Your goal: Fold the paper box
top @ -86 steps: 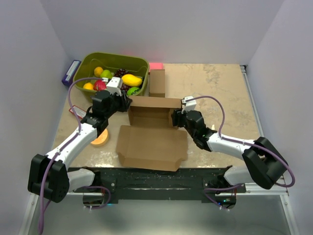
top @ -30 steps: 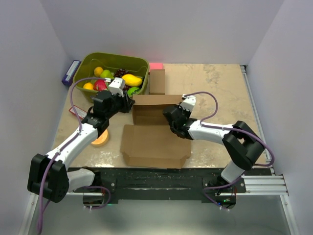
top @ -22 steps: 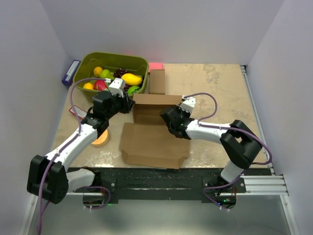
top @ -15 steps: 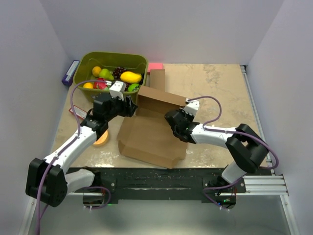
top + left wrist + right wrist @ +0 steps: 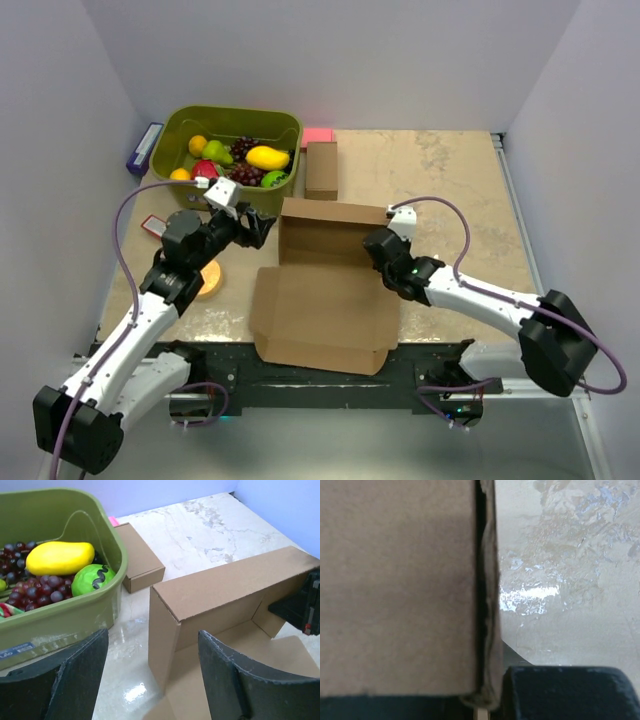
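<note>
Backed away from the left wall, the left tool (image 5: 252,228) now hangs with jaws apart; the paper box (image 5: 325,300) lies mid-table (image 5: 440,180), back wall upright, with the right tool (image 5: 385,252) at its right corner. Left wrist: spread jaws frame the box's left corner, apart from it. Right wrist: jaws clamped together on the cardboard wall's edge.

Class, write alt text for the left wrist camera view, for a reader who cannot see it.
The open left gripper frames a corner of a half-folded brown paper box, two walls standing upright on a marble table. To the left sits a green bin holding a mango and grapes, with a small cardboard box beside it.
</note>
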Robot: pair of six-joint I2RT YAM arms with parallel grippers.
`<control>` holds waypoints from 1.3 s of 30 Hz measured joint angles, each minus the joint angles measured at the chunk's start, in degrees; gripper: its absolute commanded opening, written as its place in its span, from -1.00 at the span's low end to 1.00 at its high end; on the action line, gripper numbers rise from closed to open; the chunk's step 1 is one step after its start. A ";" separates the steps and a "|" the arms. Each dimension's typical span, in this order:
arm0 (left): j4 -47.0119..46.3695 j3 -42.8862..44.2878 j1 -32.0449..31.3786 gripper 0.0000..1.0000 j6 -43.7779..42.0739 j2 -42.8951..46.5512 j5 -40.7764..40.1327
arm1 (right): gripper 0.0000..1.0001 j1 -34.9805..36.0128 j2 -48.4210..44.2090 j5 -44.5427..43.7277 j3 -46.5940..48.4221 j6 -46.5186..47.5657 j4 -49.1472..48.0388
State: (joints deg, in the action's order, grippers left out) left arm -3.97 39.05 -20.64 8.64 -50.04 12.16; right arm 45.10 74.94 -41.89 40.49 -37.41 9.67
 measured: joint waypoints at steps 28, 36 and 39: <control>1.97 -2.43 -6.84 -0.28 -5.49 1.62 0.72 | -1.00 -3.61 -10.73 19.98 7.30 3.02 13.92; 2.89 -2.43 -9.09 -0.99 -8.00 1.62 -8.31 | -1.00 -3.50 -9.42 20.33 8.94 2.84 15.63; 3.02 -2.43 -9.64 -1.00 -8.55 1.62 -11.61 | -1.00 -3.15 -8.09 20.17 10.05 1.99 16.15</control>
State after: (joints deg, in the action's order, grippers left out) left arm -0.95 36.62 -30.28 0.10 -48.42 0.56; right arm 41.95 66.85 -21.71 50.54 -35.42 25.82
